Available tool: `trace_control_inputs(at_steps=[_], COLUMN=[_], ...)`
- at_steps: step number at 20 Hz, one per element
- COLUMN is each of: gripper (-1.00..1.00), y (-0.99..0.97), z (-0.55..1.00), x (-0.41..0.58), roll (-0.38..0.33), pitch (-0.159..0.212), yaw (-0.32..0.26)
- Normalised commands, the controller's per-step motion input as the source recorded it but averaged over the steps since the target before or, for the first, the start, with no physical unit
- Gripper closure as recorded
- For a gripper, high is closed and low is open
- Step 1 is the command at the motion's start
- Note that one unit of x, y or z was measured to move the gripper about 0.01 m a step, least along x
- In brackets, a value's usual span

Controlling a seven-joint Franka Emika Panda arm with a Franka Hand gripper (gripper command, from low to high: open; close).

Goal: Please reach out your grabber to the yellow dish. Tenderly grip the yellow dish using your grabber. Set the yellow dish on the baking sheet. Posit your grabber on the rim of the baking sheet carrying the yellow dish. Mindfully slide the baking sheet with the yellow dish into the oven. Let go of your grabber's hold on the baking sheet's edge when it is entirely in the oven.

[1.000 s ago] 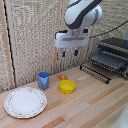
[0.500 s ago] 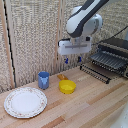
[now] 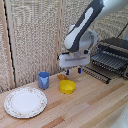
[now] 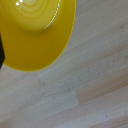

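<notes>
No text, label, brand or number can be read anywhere (both views are too blurred for lettering)

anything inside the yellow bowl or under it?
The yellow bowl looks empty, sitting on the wooden table. Whatever its base covers cannot be seen. The gripper hangs above it, apart.

A pale wooden table (image 3: 95, 107), matt with visible grain and plank seams, lies beneath the gripper (image 3: 73, 72). Just below the gripper sits a yellow dish (image 3: 67, 87), smooth and glossy like plastic or glazed ceramic, catching bright highlights in the wrist view. The gripper's casing looks like smooth white plastic. Beyond it, toward the exterior view's right, the oven (image 3: 116, 50) and its slatted baking sheet (image 3: 110, 61) look like dark metal. Behind everything hangs a woven, reed-like screen (image 3: 30, 35), rough and matt.
</notes>
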Motion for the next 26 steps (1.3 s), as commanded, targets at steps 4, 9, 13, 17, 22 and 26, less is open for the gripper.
trace_control_inputs(at_steps=[4,9,13,17,22,26], gripper=[-1.0,-1.0,-1.0,1.0,1.0,1.0], y=[-0.05,-0.08,-0.02,0.03,0.13,0.22], z=[-0.38,-0.48,-0.31,-0.06,0.0,-0.01], x=[0.0,0.006,0.088,0.101,0.001,0.0], roll=[-0.021,-0.013,-0.002,-0.002,-0.02,-0.037], pitch=[0.024,0.034,0.033,0.008,0.0,-0.006], yaw=[0.025,0.03,0.005,-0.004,0.0,0.0])
